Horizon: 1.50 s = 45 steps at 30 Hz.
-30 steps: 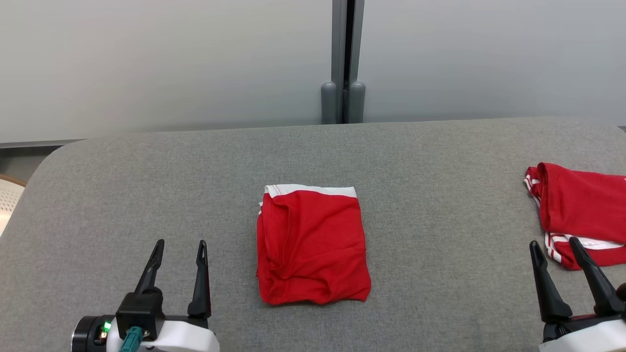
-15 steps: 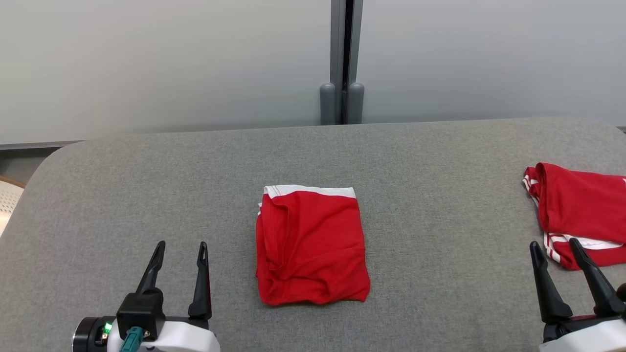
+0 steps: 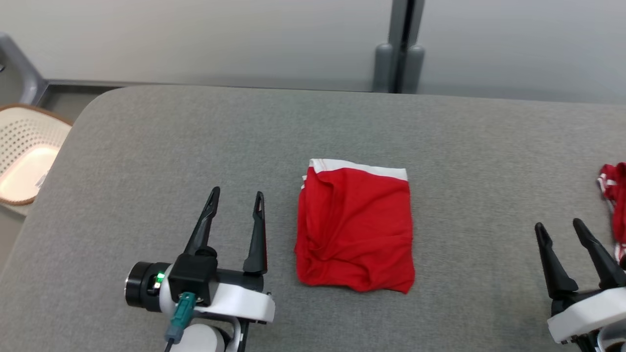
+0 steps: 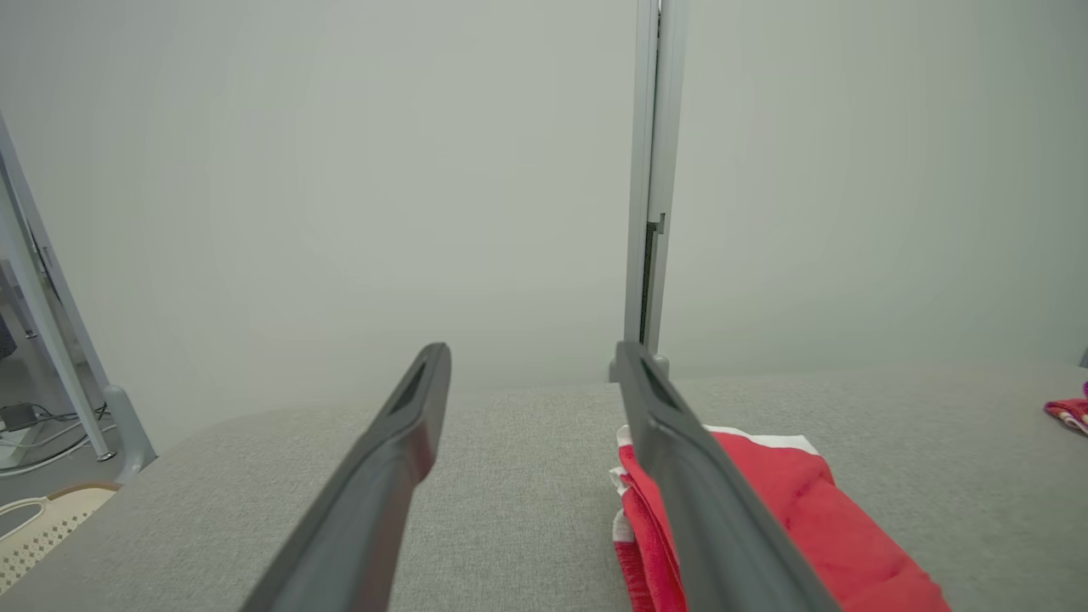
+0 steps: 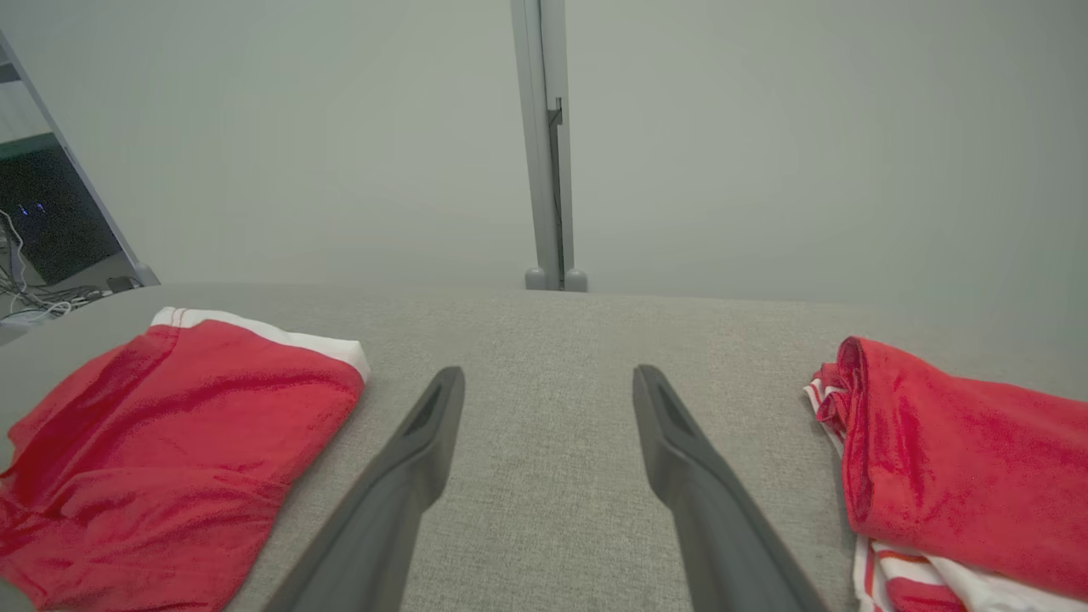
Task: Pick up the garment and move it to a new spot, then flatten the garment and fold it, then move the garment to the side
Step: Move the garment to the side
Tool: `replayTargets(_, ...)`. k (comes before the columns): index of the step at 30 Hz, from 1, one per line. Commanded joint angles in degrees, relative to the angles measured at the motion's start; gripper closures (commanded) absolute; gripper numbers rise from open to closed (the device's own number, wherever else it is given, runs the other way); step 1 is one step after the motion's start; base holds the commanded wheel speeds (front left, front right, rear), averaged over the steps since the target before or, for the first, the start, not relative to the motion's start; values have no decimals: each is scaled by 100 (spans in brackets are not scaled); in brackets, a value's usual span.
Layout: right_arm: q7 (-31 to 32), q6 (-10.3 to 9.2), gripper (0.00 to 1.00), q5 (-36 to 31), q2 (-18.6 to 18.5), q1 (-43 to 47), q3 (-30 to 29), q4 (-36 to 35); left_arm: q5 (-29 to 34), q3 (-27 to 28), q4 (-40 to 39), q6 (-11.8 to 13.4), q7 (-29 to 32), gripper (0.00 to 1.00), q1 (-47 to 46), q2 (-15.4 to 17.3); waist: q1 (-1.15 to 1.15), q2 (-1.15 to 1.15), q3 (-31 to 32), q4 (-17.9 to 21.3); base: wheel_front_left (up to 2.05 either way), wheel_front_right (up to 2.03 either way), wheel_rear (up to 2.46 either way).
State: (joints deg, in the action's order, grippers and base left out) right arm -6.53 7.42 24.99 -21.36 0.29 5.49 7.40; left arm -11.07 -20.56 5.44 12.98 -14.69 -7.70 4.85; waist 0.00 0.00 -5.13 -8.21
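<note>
A: On the counter [image 3: 146,146], which step is in hand, and how is it done well?

B: The folding looks finished, so the move to the side is judged to be next. From the left: the left end effector [image 3: 237,193] is held spread and empty, just beside the garment [image 3: 354,234], which lies at the counter's middle. The right end effector [image 3: 559,225] is likewise spread and empty, well apart from it. A second garment [image 3: 615,195] is seen at the far right edge, so that side may be the one meant. The fold should be pinched at its left and right edges, with every layer caught at once. It should then be lifted level and set down flat, so that nothing is let slip open.

A: And how does the garment look?

B: It is red and folded into a rough rectangle. Its left edge is bunched, with the layers showing. Creases are gathered toward the near left. A white band is carried along the far edge. The right edge is straighter, and the near right corner is drawn to a small point.
</note>
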Motion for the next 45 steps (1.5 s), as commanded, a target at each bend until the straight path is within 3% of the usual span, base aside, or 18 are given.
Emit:
replayTargets(1,15,12,0,102,-79,-222,189,175,31,-75,2,34,-35,0,-154,-35,0,0,-437,-534,0,0,0)
replayTargets(10,38,6,0,740,-152,-1237,1509,1096,-4,-539,-293,278,-52,0,-547,-183,0,0,-1009,-1203,0,0,0)
replayTargets(17,529,9,0,1319,-75,-1518,2366,1643,-120,-798,-496,553,-54,0,-672,-187,0,0,-1186,-1252,0,0,0)
replayTargets(18,587,20,4,1390,-63,-1531,2485,1664,-112,-820,-501,585,-53,0,-692,-185,0,0,-1196,-1240,0,0,0)
replayTargets(19,649,20,54,1435,-61,-1534,2604,1678,-101,-827,-506,602,-53,0,-701,-184,0,0,-1200,-1218,0,0,0)
replayTargets(20,701,21,65,1464,-72,-1530,2718,1677,-81,-829,-505,622,-54,0,-707,-184,0,0,-1208,-1180,0,0,0)
replayTargets(21,727,21,100,1514,-81,-1546,2836,1648,-43,-834,-483,620,-54,0,-716,-185,0,0,-1202,-1133,0,0,0)
replayTargets(27,408,12,100,1565,-305,-1899,3274,1421,157,-748,-359,563,-54,0,-806,-184,0,0,-1189,-616,0,0,0)
replayTargets(31,-13,1,100,1629,-552,-2178,3515,1308,363,-709,-256,526,-53,0,-965,-169,0,0,-1253,94,0,0,0)
replayTargets(34,-67,1,100,1648,-579,-2227,3628,1287,382,-673,-252,540,-54,0,-985,-164,0,0,-1264,299,0,0,0)
replayTargets(35,-246,0,100,1685,-751,-2328,3726,1312,450,-716,-204,493,-53,0,-1080,-162,0,0,-1312,660,0,0,0)
replayTargets(38,-505,1,100,1758,-1035,-2415,3826,1411,582,-808,-147,455,-54,0,-1266,-158,0,0,-1387,1142,0,0,0)
replayTargets(45,-823,1,100,1939,-1687,-2873,3942,1736,690,-956,140,349,-17,0,-1677,-152,0,0,-1590,1960,0,0,0)
